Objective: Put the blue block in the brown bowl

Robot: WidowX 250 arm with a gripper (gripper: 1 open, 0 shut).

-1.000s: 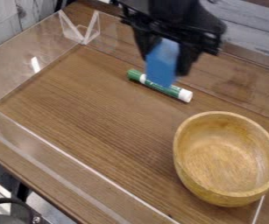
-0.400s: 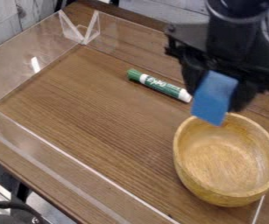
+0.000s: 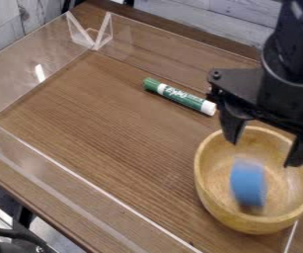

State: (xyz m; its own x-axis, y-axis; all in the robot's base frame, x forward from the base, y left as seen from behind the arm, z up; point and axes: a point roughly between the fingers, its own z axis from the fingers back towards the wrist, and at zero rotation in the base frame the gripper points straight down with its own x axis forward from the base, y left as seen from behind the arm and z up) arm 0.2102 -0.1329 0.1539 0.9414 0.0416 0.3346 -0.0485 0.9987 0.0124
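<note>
The brown bowl (image 3: 208,185) sits at the right front of the wooden table. My gripper (image 3: 267,148) hangs over it, open, its two dark fingers (image 3: 230,130) spread wide with nothing between them. The blue block (image 3: 248,184) shows as a blurred blue shape inside the bowl's outline, just below the fingers and free of them. Whether it rests on the bowl's bottom or is still in the air I cannot tell. The arm hides parts of the bowl's far rim.
A green-and-white marker (image 3: 181,95) lies on the table to the left of the gripper, behind the bowl. Clear plastic walls (image 3: 36,71) fence the table's left, back and front edges.
The gripper carried the blue block from above the marker rightward and toward the front to over the bowl, then opened. The block has left the fingers and dropped into the bowl.
</note>
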